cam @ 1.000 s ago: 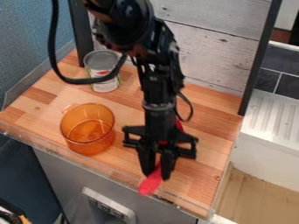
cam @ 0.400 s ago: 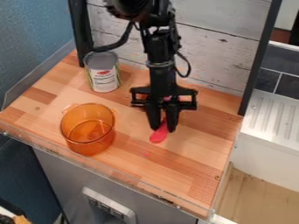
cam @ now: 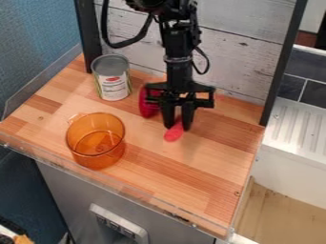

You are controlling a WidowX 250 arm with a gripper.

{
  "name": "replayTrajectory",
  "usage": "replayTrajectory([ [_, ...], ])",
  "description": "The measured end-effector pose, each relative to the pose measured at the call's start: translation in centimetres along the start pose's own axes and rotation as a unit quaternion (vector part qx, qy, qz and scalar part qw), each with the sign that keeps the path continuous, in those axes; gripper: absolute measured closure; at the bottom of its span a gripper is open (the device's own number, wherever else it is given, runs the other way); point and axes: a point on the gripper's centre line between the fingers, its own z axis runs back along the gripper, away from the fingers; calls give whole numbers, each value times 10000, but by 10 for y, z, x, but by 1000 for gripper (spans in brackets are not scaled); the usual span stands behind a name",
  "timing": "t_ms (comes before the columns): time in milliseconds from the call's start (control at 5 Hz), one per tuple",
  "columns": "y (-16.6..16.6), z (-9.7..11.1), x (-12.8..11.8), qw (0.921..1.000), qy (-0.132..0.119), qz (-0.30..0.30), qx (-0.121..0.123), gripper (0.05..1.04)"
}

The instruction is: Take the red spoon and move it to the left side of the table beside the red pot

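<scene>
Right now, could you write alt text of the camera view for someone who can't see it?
A black robot gripper holds a red spoon over a wooden table, with a larger red shape partly hidden behind it. At picture left stand an orange see-through pot and, farther back, a tin can.

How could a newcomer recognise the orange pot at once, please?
On the wooden table, look to the left side, in front of the upright can. The pot is round, open-topped and see-through orange, whereas the can is opaque, with a printed label.
</scene>
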Motion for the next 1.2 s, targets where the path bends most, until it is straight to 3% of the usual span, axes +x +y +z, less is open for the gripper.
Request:
replayTrajectory([
  [200,5,0,1,10000,-5,32,-24,756],
  [400,4,-14,-11,9999,15,-101,125,756],
  [600,3,-21,-20,9993,-104,-265,258,756],
  [800,3,-30,-27,9990,-95,-411,176,756],
  [1000,-3,-34,-32,9976,-204,-572,318,711],
  [1200,-5,-34,-36,9975,-136,-516,453,409],
])
